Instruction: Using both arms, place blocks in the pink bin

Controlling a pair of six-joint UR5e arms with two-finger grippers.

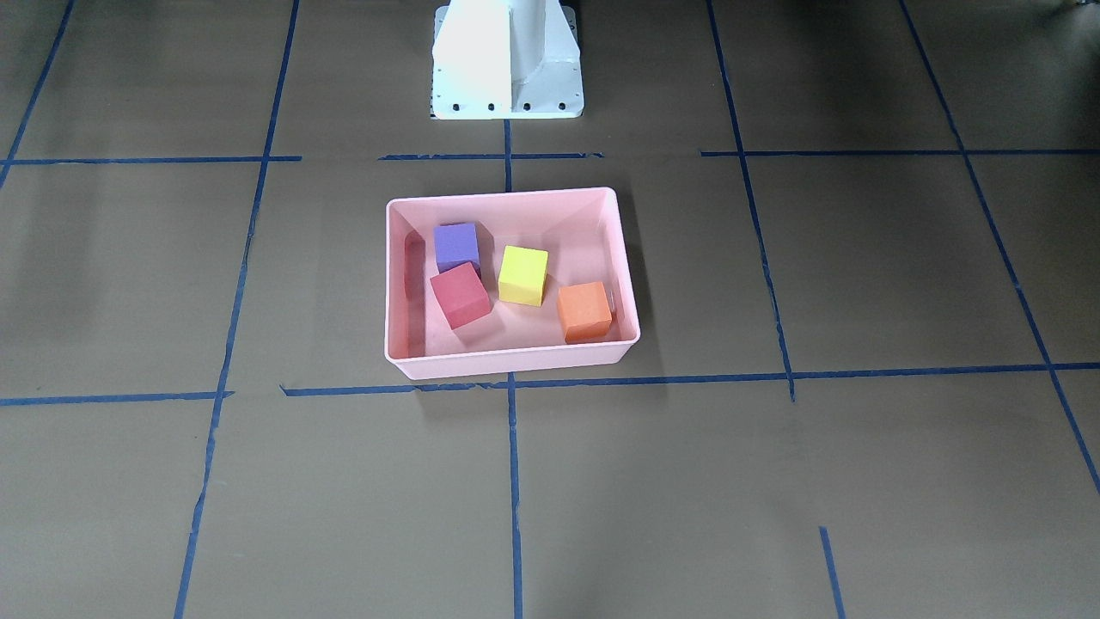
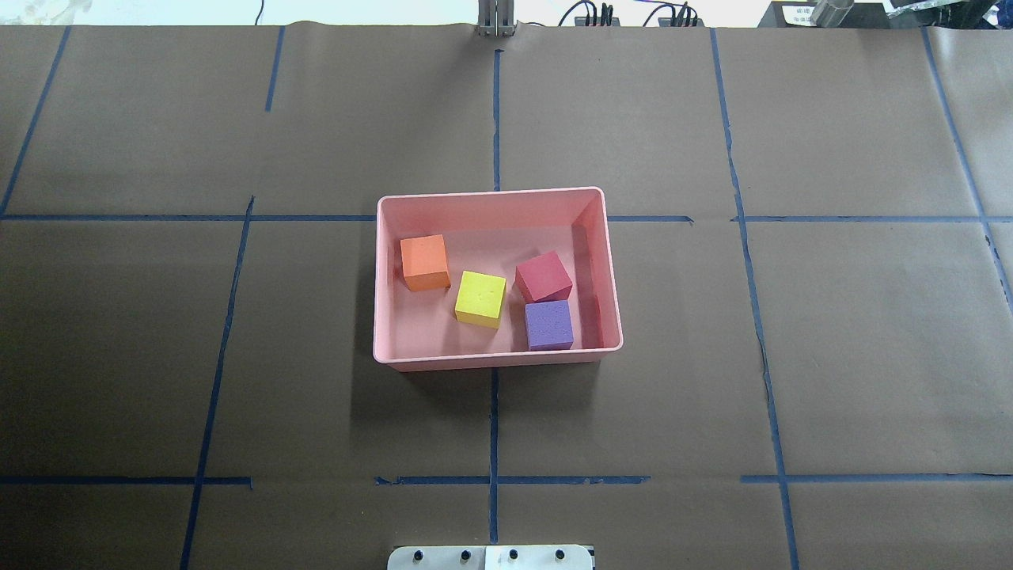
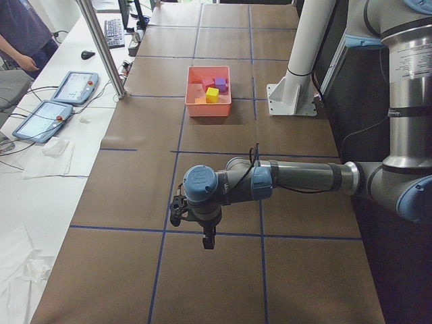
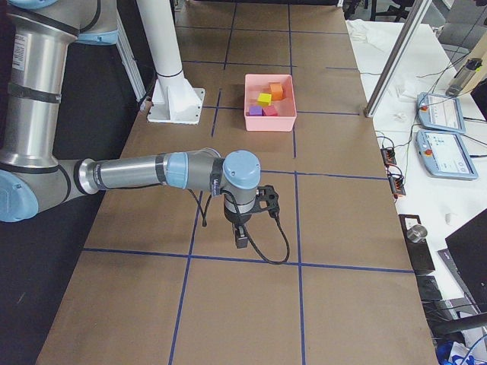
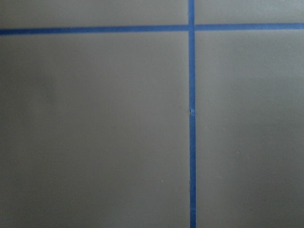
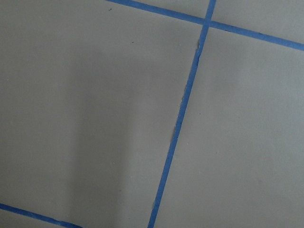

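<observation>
The pink bin [image 2: 495, 360] stands at the table's middle, also in the front view [image 1: 507, 365]. All four blocks lie inside it: orange [image 2: 425, 263], yellow [image 2: 480, 298], red [image 2: 543, 276] and purple [image 2: 548, 324]. In the front view they show as purple [image 1: 456, 247], red [image 1: 461, 295], yellow [image 1: 522, 275] and orange [image 1: 584, 311]. My left gripper [image 3: 208, 241] hangs over bare table far from the bin, seen only in the left side view. My right gripper [image 4: 240, 237] likewise shows only in the right side view. I cannot tell whether either is open or shut.
The white pedestal base [image 1: 507, 64] stands behind the bin. Blue tape lines grid the brown paper table. Tablets [image 3: 57, 101] and a person's arm [image 3: 23, 57] are on a side bench past the table. Both wrist views show only paper and tape.
</observation>
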